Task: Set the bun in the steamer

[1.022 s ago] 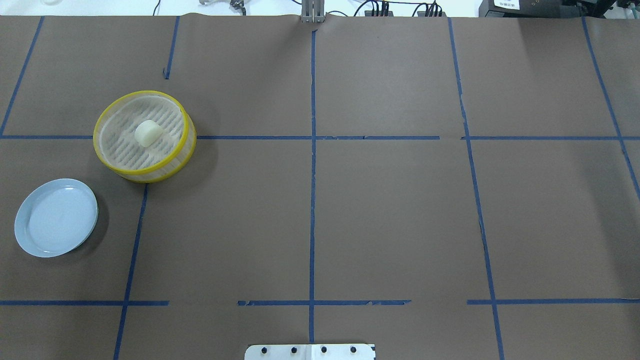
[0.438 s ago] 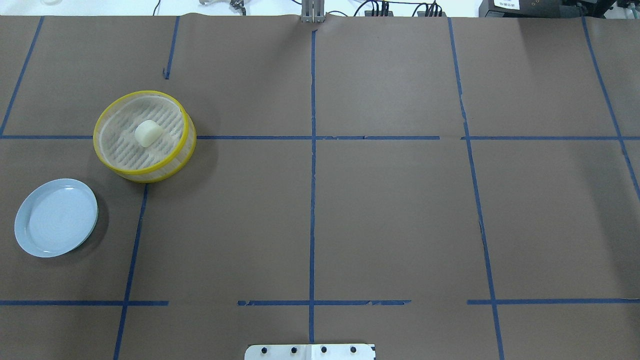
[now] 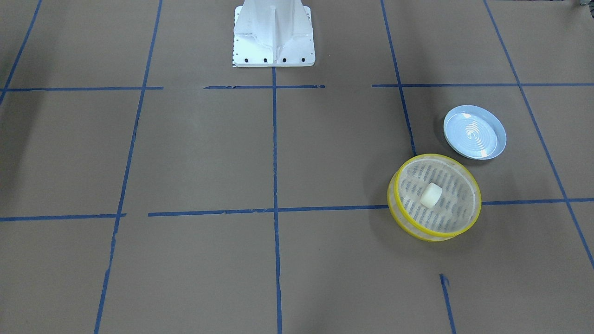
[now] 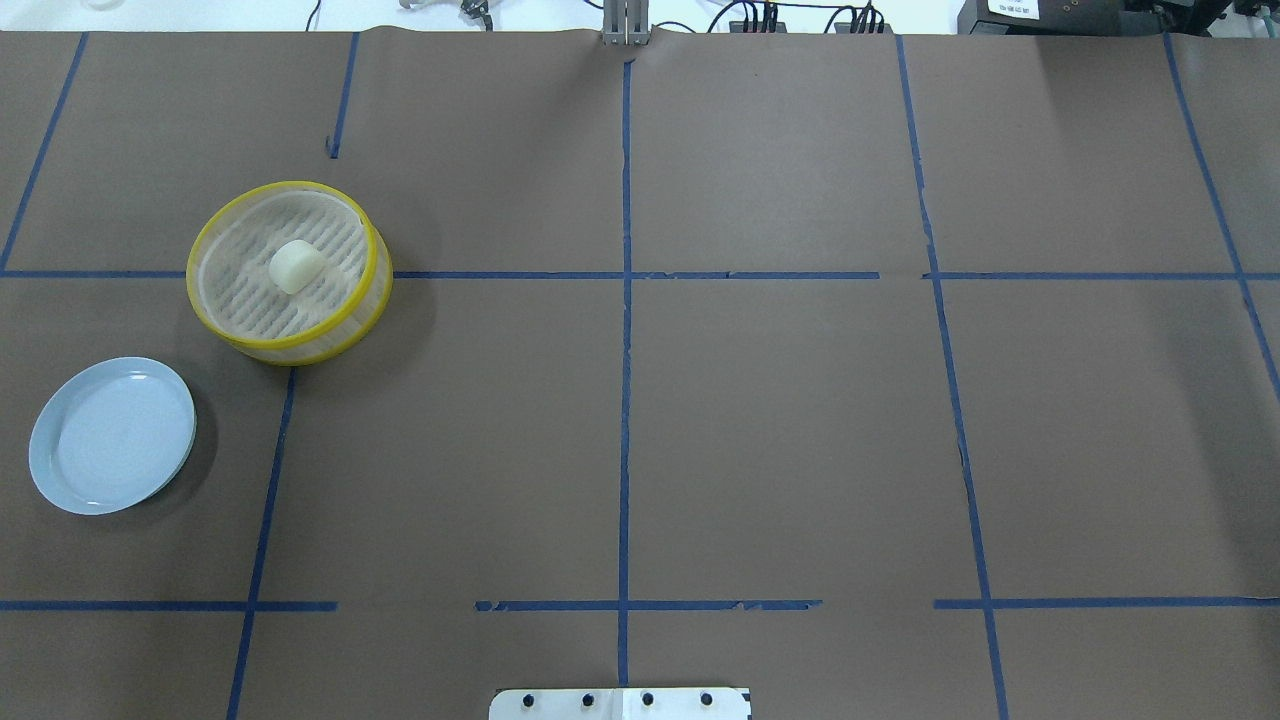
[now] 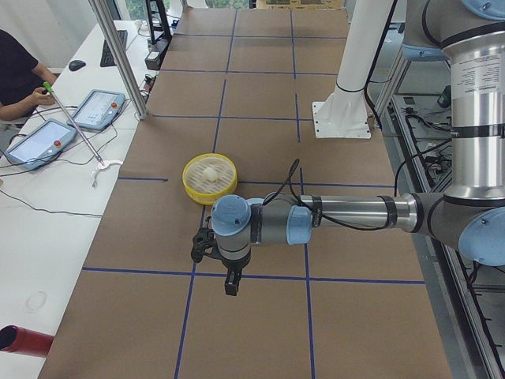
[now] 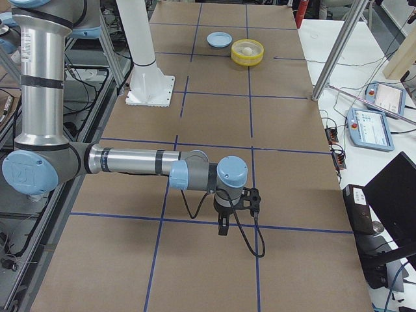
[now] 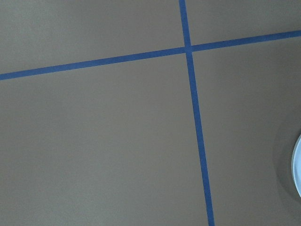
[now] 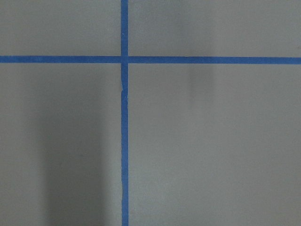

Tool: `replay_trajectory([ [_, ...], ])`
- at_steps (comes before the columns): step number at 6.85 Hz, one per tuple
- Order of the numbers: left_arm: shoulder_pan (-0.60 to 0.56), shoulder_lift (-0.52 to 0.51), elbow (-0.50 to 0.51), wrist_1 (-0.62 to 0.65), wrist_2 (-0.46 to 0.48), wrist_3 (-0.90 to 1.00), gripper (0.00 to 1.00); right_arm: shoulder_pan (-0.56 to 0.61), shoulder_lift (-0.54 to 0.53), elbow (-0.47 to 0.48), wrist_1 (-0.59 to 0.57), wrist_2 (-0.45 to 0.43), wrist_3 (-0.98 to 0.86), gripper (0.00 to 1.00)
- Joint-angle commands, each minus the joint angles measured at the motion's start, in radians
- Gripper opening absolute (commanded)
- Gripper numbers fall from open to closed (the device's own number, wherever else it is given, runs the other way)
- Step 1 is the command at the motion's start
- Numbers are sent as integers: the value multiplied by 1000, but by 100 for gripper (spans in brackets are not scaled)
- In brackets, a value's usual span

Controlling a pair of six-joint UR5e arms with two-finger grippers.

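Note:
The cream-white bun [image 4: 297, 266] lies on the slotted floor of the yellow-rimmed steamer [image 4: 250, 310] at the table's left. Both also show in the front view, the bun [image 3: 430, 195] inside the steamer [image 3: 452, 206], and small in the side views [image 5: 209, 172] [image 6: 247, 49]. My left gripper [image 5: 230, 280] hangs above the table, well short of the steamer, seen only from the left end. My right gripper [image 6: 223, 226] hangs over the far right of the table, seen only from the right end. I cannot tell whether either is open or shut.
A light blue plate [image 4: 112, 436] sits empty near the steamer, toward the robot [image 3: 474, 132]; its edge shows in the left wrist view [image 7: 298, 165]. A white post [image 3: 273, 32] stands at the middle of the table's robot-side edge. Blue tape lines cross the brown table cover.

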Motion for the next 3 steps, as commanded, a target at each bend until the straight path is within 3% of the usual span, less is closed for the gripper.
replay_trajectory([
  [1,-1,-5,5,-4,2,-1,100,0,0,0,0,0,0,100],
  [3,1,-8,26,-8,2,2,100,-1,0,0,0,0,0,100],
])
